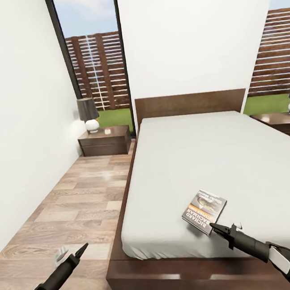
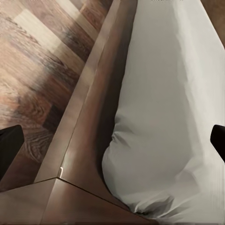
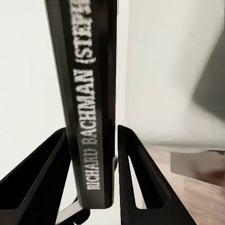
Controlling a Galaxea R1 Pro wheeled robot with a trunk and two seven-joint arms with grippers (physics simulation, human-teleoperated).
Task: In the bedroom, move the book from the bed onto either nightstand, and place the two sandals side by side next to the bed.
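We are looking at the book (image 1: 205, 212) held just above the bed (image 1: 236, 152), near the mattress's front edge, cover up. It is a thin paperback: dark cover with a picture, white lettering and an orange band. In the right wrist view we are reading the spine (image 3: 89, 108), black with white letters "RICHARD BACHMAN".

The right pincer (image 1: 219, 230) is over the mattress, holding the book's near corner. In the right wrist view its fingers (image 3: 136, 173) are sitting either side of the spine, closed, with no clear gap on either side, so they are clamping it.

The left pincer (image 1: 80, 251) is hanging over the wood-plank floor (image 1: 75, 202) beside the bed frame (image 2: 84, 140). Its dark fingertips (image 2: 9, 145) are showing at opposite edges of the left wrist view, so it is spread wide, holding nothing.

We are seeing a nightstand (image 1: 105, 141) with a lamp (image 1: 89, 114) by the left wall, next to the headboard (image 1: 190, 104). A second nightstand (image 1: 283, 124) is standing on the bed's far side.
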